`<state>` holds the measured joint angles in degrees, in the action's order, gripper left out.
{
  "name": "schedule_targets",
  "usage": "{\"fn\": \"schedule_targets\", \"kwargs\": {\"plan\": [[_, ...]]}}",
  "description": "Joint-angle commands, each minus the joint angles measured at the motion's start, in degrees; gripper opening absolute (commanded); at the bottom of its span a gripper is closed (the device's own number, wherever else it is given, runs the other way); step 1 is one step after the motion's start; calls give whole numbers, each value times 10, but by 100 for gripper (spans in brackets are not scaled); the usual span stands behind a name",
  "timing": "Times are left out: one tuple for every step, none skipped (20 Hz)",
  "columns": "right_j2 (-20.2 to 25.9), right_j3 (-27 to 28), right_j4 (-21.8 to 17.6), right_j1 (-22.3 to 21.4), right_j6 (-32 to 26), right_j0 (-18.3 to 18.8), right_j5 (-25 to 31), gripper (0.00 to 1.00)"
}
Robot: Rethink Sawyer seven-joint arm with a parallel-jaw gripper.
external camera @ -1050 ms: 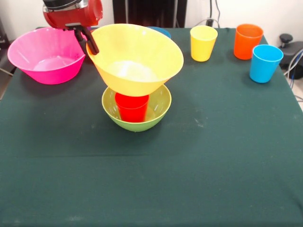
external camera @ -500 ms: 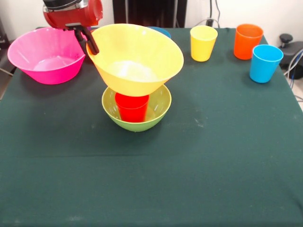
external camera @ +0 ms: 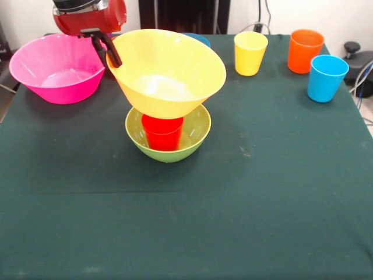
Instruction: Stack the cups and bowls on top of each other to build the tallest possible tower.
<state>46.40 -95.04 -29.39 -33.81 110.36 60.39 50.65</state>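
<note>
A lime green bowl (external camera: 195, 137) sits mid-table with a red cup (external camera: 162, 132) upright inside it. A large yellow-orange bowl (external camera: 169, 67) rests on the red cup, tilted, making a tower. My gripper (external camera: 111, 55) is shut on the yellow-orange bowl's left rim, one dark finger showing over the rim. A large pink bowl (external camera: 55, 67) stands at the left. A yellow cup (external camera: 249, 52), an orange cup (external camera: 305, 50) and a light blue cup (external camera: 326, 77) stand at the back right. A blue bowl's rim (external camera: 198, 37) peeks out behind the yellow-orange bowl.
The dark green tablecloth (external camera: 186, 221) covers the table. A black device and cables (external camera: 355, 55) lie off the table's right edge.
</note>
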Motion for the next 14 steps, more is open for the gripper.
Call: {"fn": "schedule_targets", "kwargs": {"plan": [[-7,4,-34,27,-100,-19,-15,0],[-7,5,-35,28,-102,-19,-15,0],[-7,5,-35,29,-103,-18,-15,0],[-8,7,-36,30,-104,-19,-14,0],[-8,7,-37,30,-105,-19,-13,0],[-7,6,-37,31,-106,-19,-14,0],[-7,5,-36,31,-105,-18,-15,0],[-8,6,-37,32,-105,-19,-15,0],[-8,6,-37,32,-105,-18,-17,0],[-8,7,-38,33,-106,-19,-16,0],[-7,7,-37,34,-108,-18,-15,0],[-7,8,-37,35,-110,-17,-13,0],[-7,9,-36,36,-110,-17,-12,0],[-6,9,-36,36,-110,-17,-13,0]]}}
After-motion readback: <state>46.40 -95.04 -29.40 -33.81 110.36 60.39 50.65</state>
